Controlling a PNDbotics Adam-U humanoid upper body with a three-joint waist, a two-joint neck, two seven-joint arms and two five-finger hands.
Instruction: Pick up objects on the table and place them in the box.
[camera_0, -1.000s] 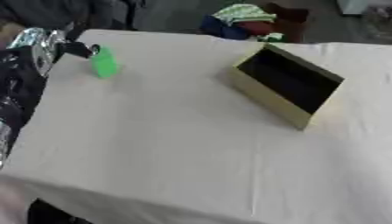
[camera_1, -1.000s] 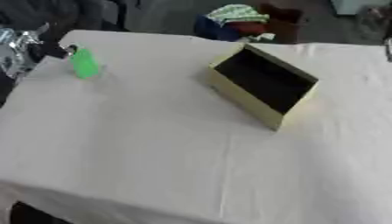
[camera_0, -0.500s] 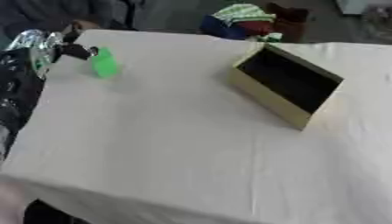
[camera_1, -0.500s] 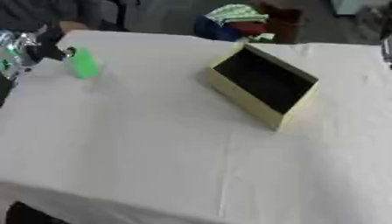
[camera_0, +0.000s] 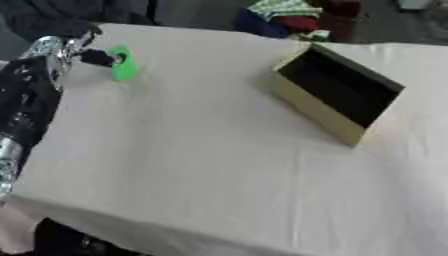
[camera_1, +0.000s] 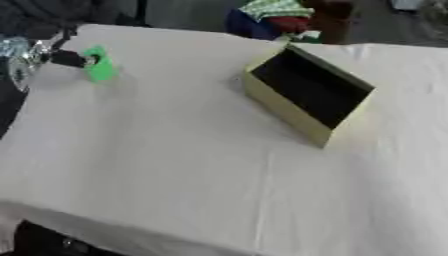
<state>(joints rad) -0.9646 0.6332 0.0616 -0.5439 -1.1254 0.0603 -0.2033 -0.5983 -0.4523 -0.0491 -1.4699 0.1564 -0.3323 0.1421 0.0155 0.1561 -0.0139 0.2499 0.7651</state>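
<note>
Your left hand (camera_0: 87, 52) comes in at the upper left, the black and silver arm running down the left edge of the view. Its dark fingers (camera_0: 98, 58) reach to the green object (camera_0: 123, 63) and touch its left side near the top. Whether they are curled round it or only pressing against it cannot be made out, so how far the hand is closed cannot be told. Your right hand does not show in either eye.

The green object stands on the white tablecloth (camera_0: 201, 165) near the far left corner of the table. It is a small, bright green piece, taller than it is wide. Its long axis runs roughly upright, leaning slightly, with the upper end toward the far edge. What it is exactly cannot be told beyond its colour and shape.

The box (camera_0: 337, 92) sits well apart from it, toward the far right of the table. It is a pale yellow, oblong box with a dark inside, lying flat so that its opening faces up. Its long axis runs diagonally from upper left to lower right. Nothing can be made out inside it.

Beyond the table's far edge lies a heap of coloured things (camera_0: 293, 15), green, blue and red.
</note>
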